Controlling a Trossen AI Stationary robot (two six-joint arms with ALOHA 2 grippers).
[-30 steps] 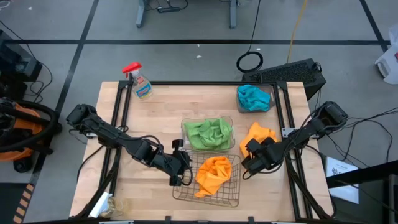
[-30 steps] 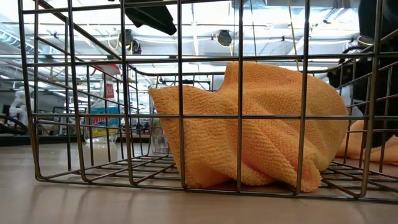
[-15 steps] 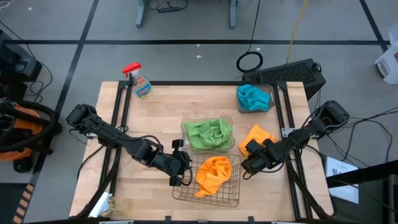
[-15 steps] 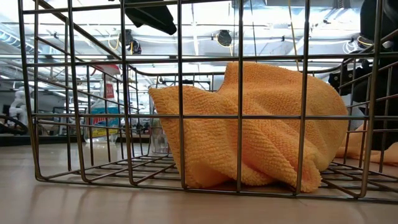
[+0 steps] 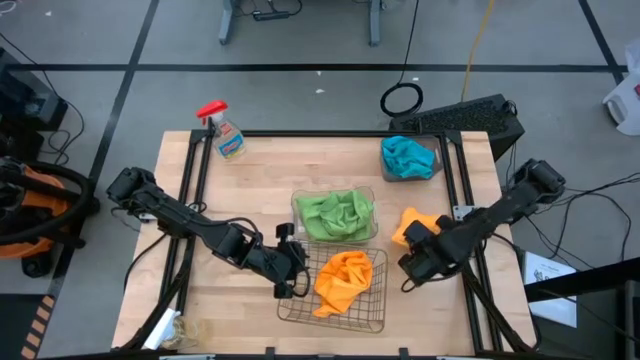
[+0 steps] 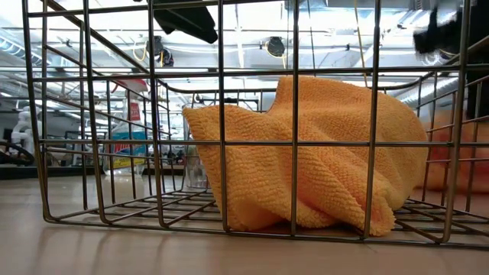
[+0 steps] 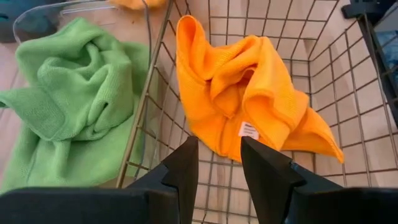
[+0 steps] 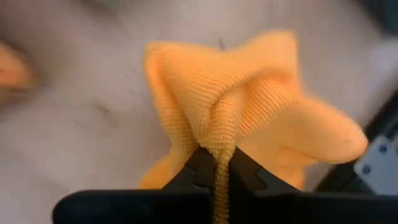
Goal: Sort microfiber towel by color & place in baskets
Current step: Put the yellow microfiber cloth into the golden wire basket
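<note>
Two orange towels in view: one orange towel [image 5: 343,279] lies inside wire basket [image 5: 368,316]; second orange towel [image 5: 412,226] pinched in right end effector [image 8: 216,163], fingers clamped on fold, right of wire basket above counter [image 5: 260,170]. Left end effector [image 7: 217,163] at wire basket's left edge, fingers narrowly apart, holding nothing. Green towels [image 5: 335,213] in clear basket [image 5: 296,203]; teal towel [image 5: 404,157] in far-right basket [image 5: 434,156].

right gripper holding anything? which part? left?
The right gripper is shut on the loose orange towel, pinching a bunched fold at its edge. The left gripper holds nothing, jaws parted over the wire basket.
</note>
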